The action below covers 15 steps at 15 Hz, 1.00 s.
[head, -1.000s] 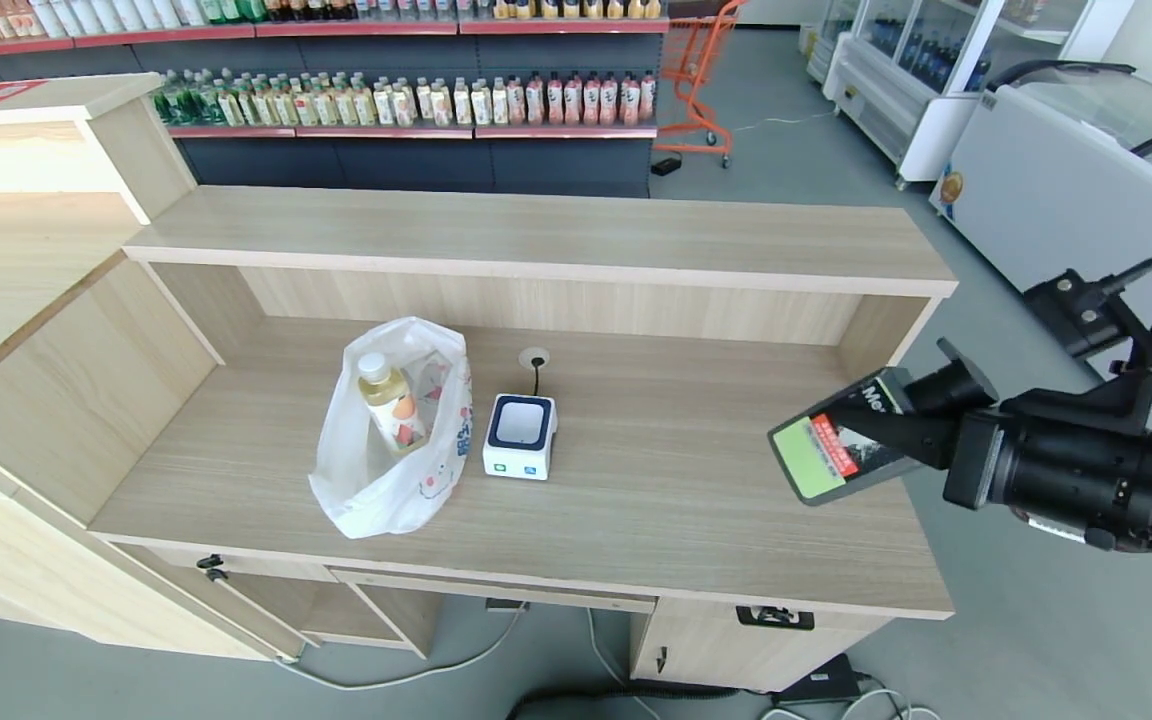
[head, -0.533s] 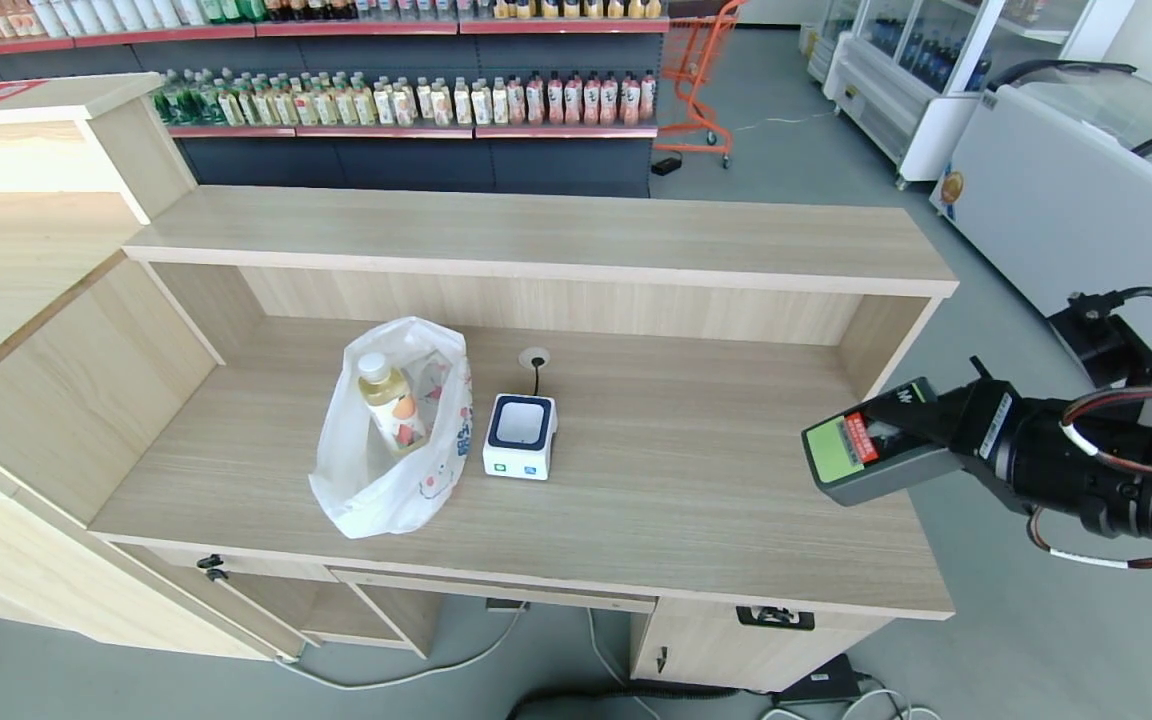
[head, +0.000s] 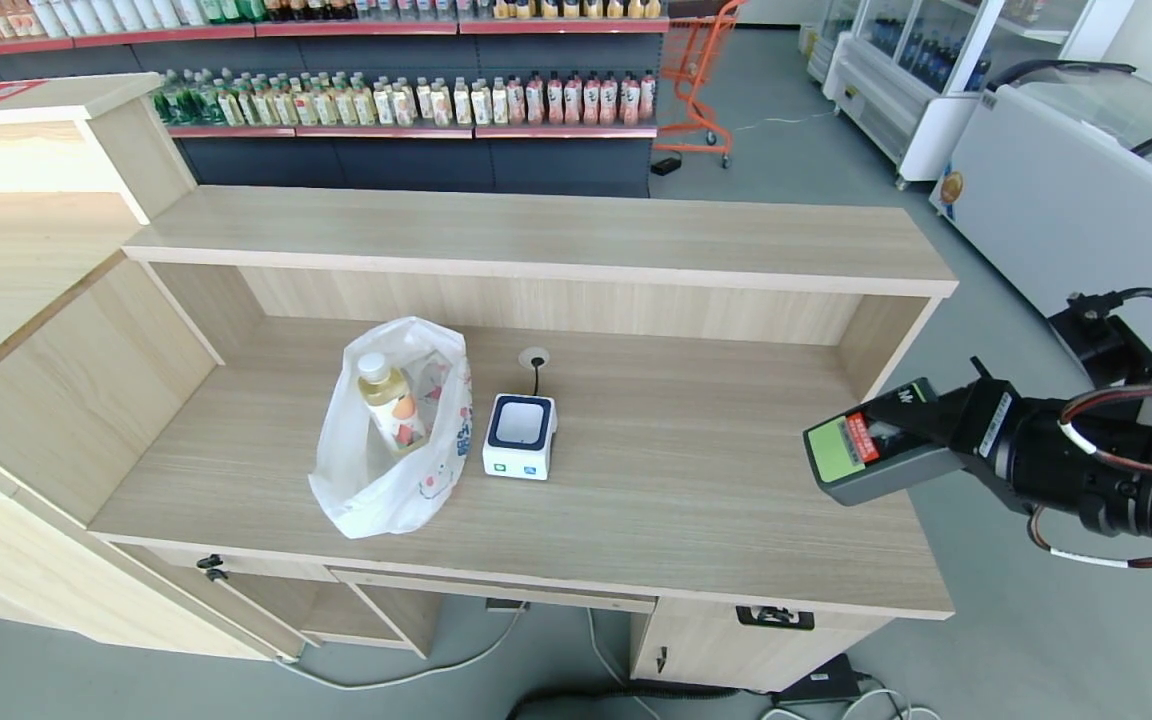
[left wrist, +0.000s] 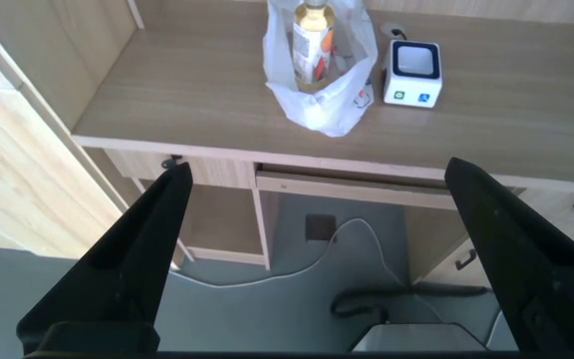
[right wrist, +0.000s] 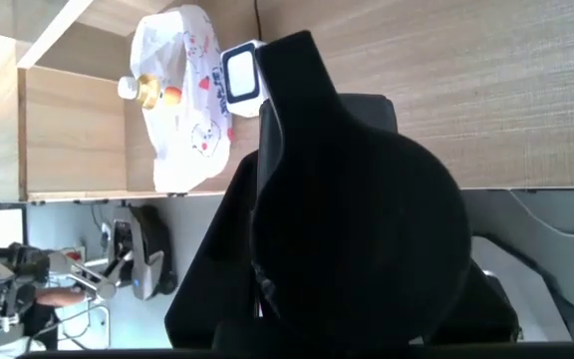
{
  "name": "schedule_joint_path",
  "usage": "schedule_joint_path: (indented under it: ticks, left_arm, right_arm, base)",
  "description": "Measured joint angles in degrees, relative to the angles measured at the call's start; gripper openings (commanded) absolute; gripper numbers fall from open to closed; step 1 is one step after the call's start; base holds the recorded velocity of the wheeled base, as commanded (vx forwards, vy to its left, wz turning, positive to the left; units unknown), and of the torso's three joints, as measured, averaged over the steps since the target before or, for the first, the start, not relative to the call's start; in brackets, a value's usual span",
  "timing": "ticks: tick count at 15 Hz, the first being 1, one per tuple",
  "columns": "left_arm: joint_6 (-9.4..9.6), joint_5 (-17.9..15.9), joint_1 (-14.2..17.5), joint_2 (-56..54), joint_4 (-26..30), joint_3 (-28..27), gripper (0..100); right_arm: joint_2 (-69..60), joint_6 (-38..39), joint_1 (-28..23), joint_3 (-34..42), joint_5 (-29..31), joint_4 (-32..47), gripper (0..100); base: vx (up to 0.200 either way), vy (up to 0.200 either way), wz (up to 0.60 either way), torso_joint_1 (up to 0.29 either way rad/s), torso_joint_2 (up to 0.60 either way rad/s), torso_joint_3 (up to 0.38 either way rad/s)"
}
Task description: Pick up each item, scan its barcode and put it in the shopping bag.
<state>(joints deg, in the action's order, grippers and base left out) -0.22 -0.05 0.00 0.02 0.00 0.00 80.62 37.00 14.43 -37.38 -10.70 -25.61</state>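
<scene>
My right gripper (head: 926, 428) is shut on a dark box (head: 871, 455) with a green and red label, held in the air just off the counter's right end. In the right wrist view the box (right wrist: 357, 209) hides most of the gripper. The white shopping bag (head: 391, 470) stands open at the counter's left middle with a yellow drink bottle (head: 388, 400) upright inside. A white barcode scanner (head: 519, 436) sits right beside it. My left gripper (left wrist: 317, 249) hangs open in front of the counter, high, apart from the bag (left wrist: 322, 85) and scanner (left wrist: 414, 73).
The wooden counter (head: 696, 480) has a raised back ledge (head: 536, 235) and side walls. A bare stretch of counter lies between scanner and box. Chest freezers (head: 1086, 170) stand to the right, drink shelves (head: 406, 100) behind.
The right arm has drawn back to the right with the box, which now sits slightly farther from the scanner. Over the last half second it has barely moved.
</scene>
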Motion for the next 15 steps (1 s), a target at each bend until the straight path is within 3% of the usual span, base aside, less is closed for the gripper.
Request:
schedule_joint_path:
  ticks: [11,15]
  left_arm:
    - [-0.16,0.05,0.00,0.00,0.00,0.00,100]
    - [0.04,0.05,-0.05,0.00,0.05,0.00,100]
  right_arm:
    - [2.01,0.00,1.08,-0.09,0.00,-0.28,0]
    - [2.88,-0.05,1.19,-0.16,-0.07,-0.28,0]
  base:
    - [0.200,0.200,0.00,0.005,0.00,0.003]
    - [0.000,0.150,0.00,0.004,0.01,-0.002]
